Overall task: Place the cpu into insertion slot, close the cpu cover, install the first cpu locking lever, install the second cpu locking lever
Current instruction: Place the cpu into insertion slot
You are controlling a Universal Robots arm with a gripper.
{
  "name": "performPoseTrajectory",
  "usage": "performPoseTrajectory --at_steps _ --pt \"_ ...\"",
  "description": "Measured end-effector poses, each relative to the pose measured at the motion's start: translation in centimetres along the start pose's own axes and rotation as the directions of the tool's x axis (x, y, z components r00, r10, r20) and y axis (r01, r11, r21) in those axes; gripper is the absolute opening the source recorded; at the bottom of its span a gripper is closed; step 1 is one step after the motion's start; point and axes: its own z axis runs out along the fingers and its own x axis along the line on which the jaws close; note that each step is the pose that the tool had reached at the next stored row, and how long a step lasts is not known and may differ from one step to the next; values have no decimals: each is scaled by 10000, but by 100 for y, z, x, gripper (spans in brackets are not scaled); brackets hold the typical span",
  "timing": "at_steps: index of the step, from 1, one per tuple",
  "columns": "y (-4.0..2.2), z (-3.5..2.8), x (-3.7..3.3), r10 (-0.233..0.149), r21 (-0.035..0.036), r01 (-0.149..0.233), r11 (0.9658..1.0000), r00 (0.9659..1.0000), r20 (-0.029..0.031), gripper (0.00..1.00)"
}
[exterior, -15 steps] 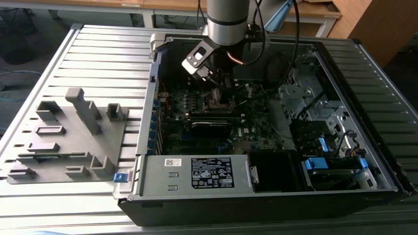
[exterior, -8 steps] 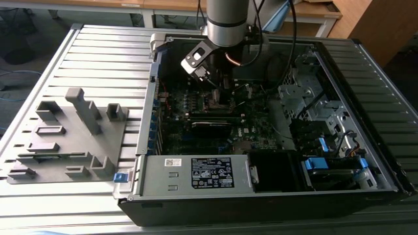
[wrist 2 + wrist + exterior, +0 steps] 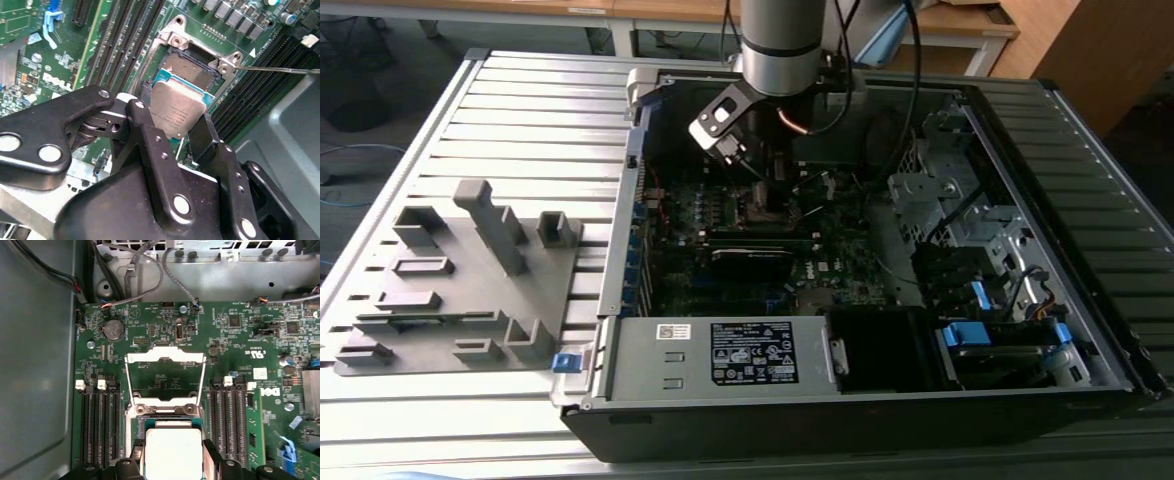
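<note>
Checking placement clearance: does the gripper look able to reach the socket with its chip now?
Likely yes: the cover is swung open and the socket lies bare near the chip the gripper holds.

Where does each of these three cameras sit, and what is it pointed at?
Exterior view: off the arm, looking down on the open computer case; the arm and tool show.
First wrist view: on the arm, facing the motherboard and open cpu cover; tool fingertips show.
Second wrist view: on the arm, behind the tool, facing the insertion slot.
Both wrist views share the cpu gripped in the tool.
</note>
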Motion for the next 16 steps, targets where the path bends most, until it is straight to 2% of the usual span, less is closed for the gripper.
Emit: performPoseTrajectory --at_steps 6,16 --pt "-12 35 64 69 0 -69 10000 10000 6 54" --pt "-50 111 67 139 0 -139 9999 9999 15 54"
